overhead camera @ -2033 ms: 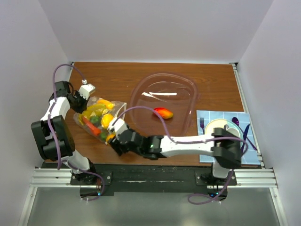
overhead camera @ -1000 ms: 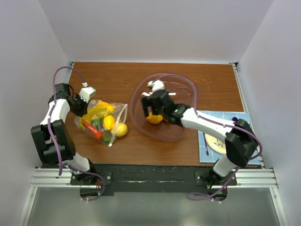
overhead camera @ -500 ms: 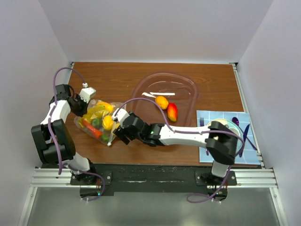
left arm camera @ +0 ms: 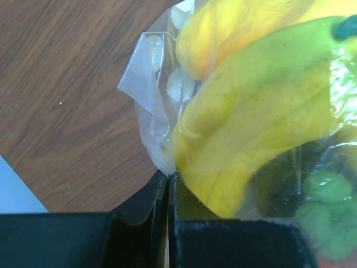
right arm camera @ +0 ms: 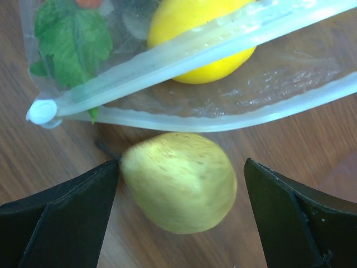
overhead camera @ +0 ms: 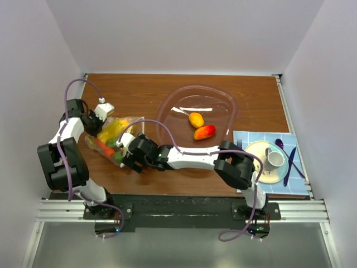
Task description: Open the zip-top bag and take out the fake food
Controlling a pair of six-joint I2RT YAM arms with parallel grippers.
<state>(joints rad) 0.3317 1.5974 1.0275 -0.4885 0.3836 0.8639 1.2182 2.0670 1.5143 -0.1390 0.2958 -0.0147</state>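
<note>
The zip-top bag (overhead camera: pixel 113 135) lies at the table's left, open, with yellow, red and green fake food inside. My left gripper (overhead camera: pixel 99 123) is shut on the bag's far plastic corner (left arm camera: pixel 157 128), next to a yellow banana (left arm camera: pixel 262 106). My right gripper (overhead camera: pixel 130 157) is open at the bag's mouth, its fingers either side of a yellow-green toy fruit (right arm camera: pixel 179 181) lying on the wood just outside the zip strip (right arm camera: pixel 184 47). The left finger (right arm camera: pixel 67 212) touches it; the right finger (right arm camera: pixel 295 212) stands apart. An orange fruit (overhead camera: pixel 195 119) and a red-yellow fruit (overhead camera: pixel 204 132) lie in the bowl.
The large clear pinkish bowl (overhead camera: pixel 167 106) stands at the table's middle. A blue mat (overhead camera: pixel 242 139) at the right holds a plate (overhead camera: pixel 254 151), a cup (overhead camera: pixel 275 158), a fork and purple cutlery (overhead camera: pixel 286 162). My right arm stretches across the front of the bowl.
My right gripper left the orange fruit in the bowl, swung back left to the bag's mouth and now straddles the yellow-green fruit. The left gripper has kept its hold on the bag.
</note>
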